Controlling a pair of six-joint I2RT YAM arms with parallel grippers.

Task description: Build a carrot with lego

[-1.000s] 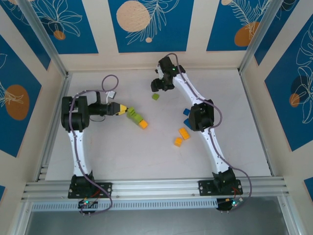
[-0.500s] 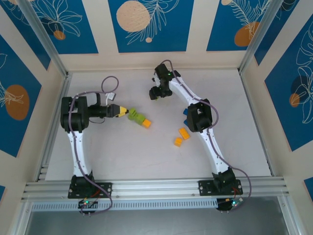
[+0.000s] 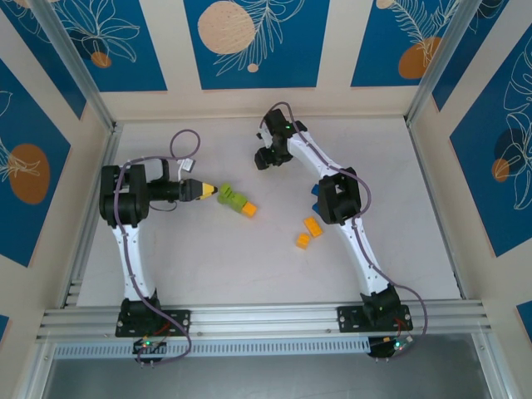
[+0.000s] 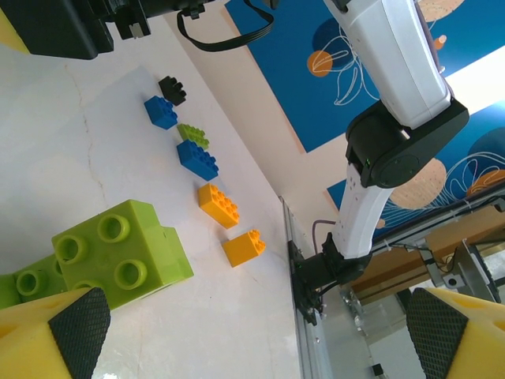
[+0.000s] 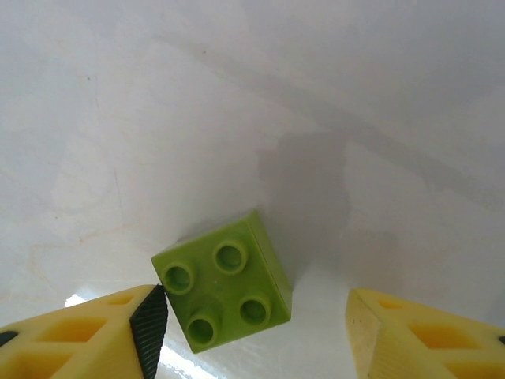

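We see the lego spread over a pale, glossy table (image 3: 208, 258) marked with faint hairline cracks. Left of the table's middle lies a short stack (image 3: 236, 202) of glossy lime green studded bricks, with one orange brick joined at the end toward the near edge.

The left gripper (image 3: 208, 190) points at the stack's lime end with its yellow fingers spread wide. In the left wrist view that end is a square block with four hollow round studs. It lies close to one black pad (image 4: 75, 332) but is not pinched.

Right of the table's middle, beside the right arm, the loose pieces lie in a rough line:
- a smaller orange brick (image 4: 244, 247)
- a larger orange brick (image 4: 218, 204)
- a longer blue brick (image 4: 196, 159)
- a small lime piece (image 4: 192, 134)
- a small blue brick (image 4: 160, 111)
- a tiny black piece (image 4: 171, 89)

All of them are smooth, shiny plastic with round studs.

The right gripper (image 3: 264, 160) hangs near the middle of the table's far edge. In its wrist view a single lime brick (image 5: 225, 280), square with four hollow studs, lies flat on the table between the yellow fingers, which show open cells in their sides. One finger's black pad (image 5: 150, 324) is at the brick's corner and the other finger stands apart from it. The fingers are spread around the brick and are not clamping it.
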